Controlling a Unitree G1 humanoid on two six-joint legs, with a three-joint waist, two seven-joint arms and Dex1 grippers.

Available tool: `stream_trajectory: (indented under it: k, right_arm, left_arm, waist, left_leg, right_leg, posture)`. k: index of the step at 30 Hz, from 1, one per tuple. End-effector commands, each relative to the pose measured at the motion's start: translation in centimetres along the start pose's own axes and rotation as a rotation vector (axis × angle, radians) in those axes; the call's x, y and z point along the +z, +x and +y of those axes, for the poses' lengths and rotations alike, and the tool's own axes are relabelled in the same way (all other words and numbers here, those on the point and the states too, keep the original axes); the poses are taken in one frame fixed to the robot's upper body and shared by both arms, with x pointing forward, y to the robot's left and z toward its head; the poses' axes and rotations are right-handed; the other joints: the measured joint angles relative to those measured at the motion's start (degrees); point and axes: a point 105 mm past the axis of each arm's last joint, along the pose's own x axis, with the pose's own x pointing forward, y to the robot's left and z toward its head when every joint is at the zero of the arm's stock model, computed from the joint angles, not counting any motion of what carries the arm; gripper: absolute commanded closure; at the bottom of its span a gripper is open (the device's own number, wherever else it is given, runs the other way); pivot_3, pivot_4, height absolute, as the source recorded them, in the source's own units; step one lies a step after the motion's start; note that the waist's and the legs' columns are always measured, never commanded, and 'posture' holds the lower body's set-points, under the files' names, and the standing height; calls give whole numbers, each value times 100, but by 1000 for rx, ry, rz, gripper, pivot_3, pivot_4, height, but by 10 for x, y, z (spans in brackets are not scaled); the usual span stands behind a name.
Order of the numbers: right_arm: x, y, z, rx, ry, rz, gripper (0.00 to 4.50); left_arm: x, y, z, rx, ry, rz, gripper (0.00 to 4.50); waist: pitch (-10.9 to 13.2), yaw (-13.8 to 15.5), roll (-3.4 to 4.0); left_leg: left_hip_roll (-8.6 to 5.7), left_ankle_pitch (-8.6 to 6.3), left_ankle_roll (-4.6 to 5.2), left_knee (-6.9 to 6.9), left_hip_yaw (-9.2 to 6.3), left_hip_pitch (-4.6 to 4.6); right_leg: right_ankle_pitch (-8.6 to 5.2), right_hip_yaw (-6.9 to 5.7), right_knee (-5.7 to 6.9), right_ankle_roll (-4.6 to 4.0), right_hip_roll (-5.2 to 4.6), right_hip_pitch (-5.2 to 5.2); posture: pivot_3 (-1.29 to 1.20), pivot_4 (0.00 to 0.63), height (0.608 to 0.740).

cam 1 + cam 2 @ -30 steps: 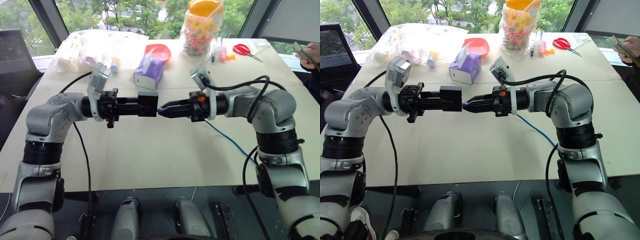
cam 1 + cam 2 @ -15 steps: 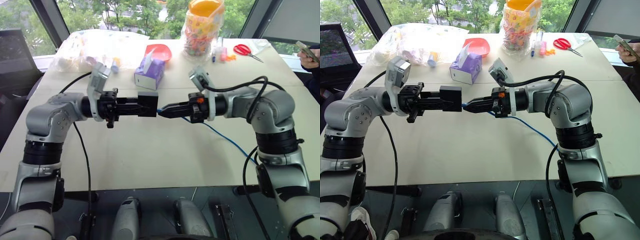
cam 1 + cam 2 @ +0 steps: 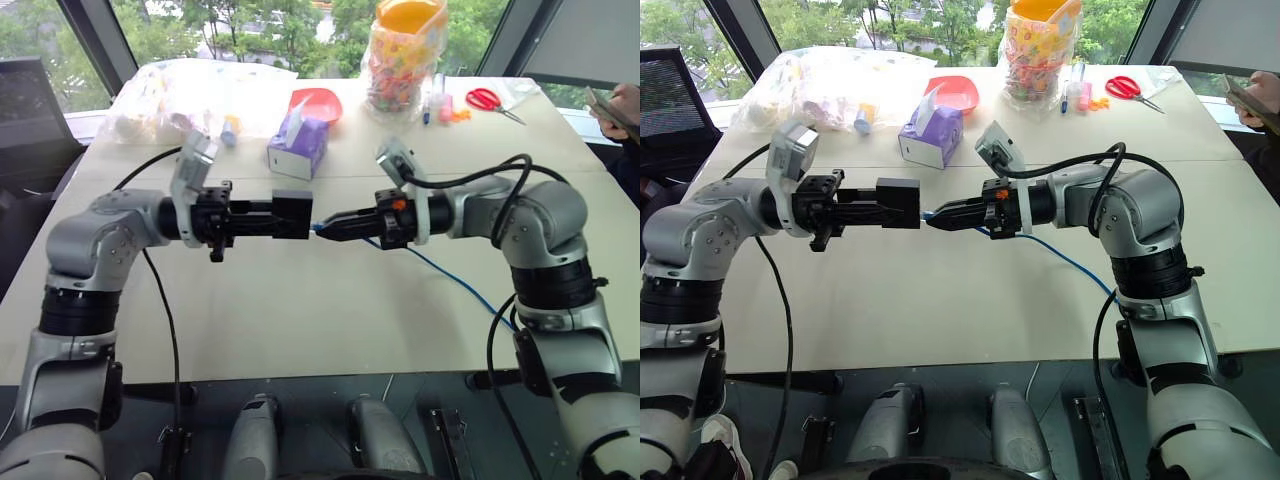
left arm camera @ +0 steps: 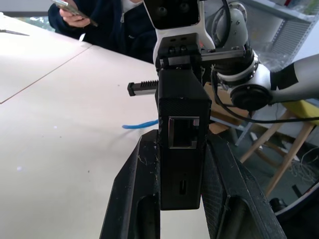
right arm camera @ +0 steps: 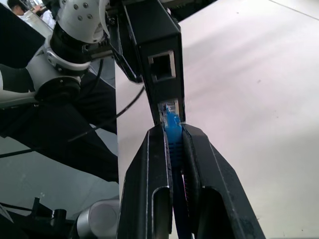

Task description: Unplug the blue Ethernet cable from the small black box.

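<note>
Head view: small black box [image 3: 292, 215] held mid-air at centre in left fingers [image 3: 262, 216]; purple tissue box [image 3: 298, 146] at 12 o'clock, scissors [image 3: 487, 100] at 2.

Right wrist: right fingers [image 5: 172, 142] pinch blue Ethernet cable [image 5: 172, 130], plug at box port.

No legible writing.

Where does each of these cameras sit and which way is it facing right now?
Head pair: on the head, looking forward and down over both arms at the table; left gripper and right gripper meet mid-air.
Left wrist: along its fingers, clamped on the small black box, toward the right arm.
Right wrist: along its fingers, pinching the blue Ethernet cable, toward the left arm.
Shared: both wrist views show the box's ports.
</note>
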Motion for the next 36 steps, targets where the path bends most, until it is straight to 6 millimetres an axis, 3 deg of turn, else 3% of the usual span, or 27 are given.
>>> stream_trajectory:
  k: [1,6,10,14,18,23,26,29,31,32,36]
  right_arm:
    - [7,-13,-4,-38,-36,-35,4472]
    - [2,-23,-14,-91,-44,-30,4472]
    - [7,-20,-70,-380,-193,-30,4472]
    - [12,-8,-107,-513,-242,-22,4472]
    - [-1,1,-142,-660,-271,54,4472]
    - [-23,5,-166,-799,-251,93,4472]
    - [-38,9,-169,-814,-208,100,4472]
    - [-44,11,-169,-807,-197,93,3337]
    - [-43,9,-168,-806,-185,71,2228]
    - [-41,7,-168,-815,-188,62,1898]
    - [-28,-17,-162,-847,-245,33,19]
  left_arm:
    - [7,-11,-4,25,47,0,3999]
    - [7,-17,-3,54,48,-4,3999]
    - [-10,-5,5,106,121,30,3999]
    - [-31,17,19,182,238,44,3999]
    - [-49,34,44,322,261,-26,3999]
    - [-63,50,59,415,264,-73,3999]
    - [-70,58,62,446,272,-80,3999]
    - [-76,62,64,468,282,-73,3999]
    - [-80,64,66,478,288,-65,3999]
    - [-81,65,67,481,288,-63,3999]
    - [-80,69,73,511,278,-96,3999]
  waist:
    - [0,0,0]
    - [0,14,-1]
    - [0,-2,0]
    - [1,-23,0]
    - [1,-19,0]
    - [1,6,0]
    - [1,-1,1]
    - [1,-18,1]
    - [0,-25,2]
    - [0,-25,2]
    - [0,1,2]
  left_leg:
    - [0,0,0,0,-1,0]
    - [0,0,0,2,0,0]
    - [0,0,0,4,1,6]
    - [0,0,0,6,5,6]
    - [0,0,0,4,11,3]
    - [-1,0,0,0,13,-1]
    - [-1,0,0,2,15,-1]
    - [-1,0,0,2,14,1]
    - [-1,0,0,1,14,5]
    - [-1,1,0,1,14,6]
    - [-1,0,0,2,14,4]
  right_leg:
    - [0,-1,0,0,0,0]
    - [0,0,0,-1,0,1]
    - [0,0,-1,-1,-1,6]
    - [1,3,0,-1,1,4]
    - [2,5,1,1,0,0]
    - [1,5,0,2,-3,-2]
    - [2,5,0,2,-5,-2]
    - [2,5,5,2,-4,-1]
    - [2,5,6,2,-2,1]
    - [2,5,6,3,-2,2]
    - [2,5,6,3,-3,2]
  posture:
    - [0,150,735]
    - [0,150,735]
    - [0,150,735]
    - [0,150,735]
    - [0,150,735]
    - [0,150,735]
    - [0,150,735]
    - [0,150,735]
    - [0,150,735]
    - [0,150,735]
    - [0,150,735]
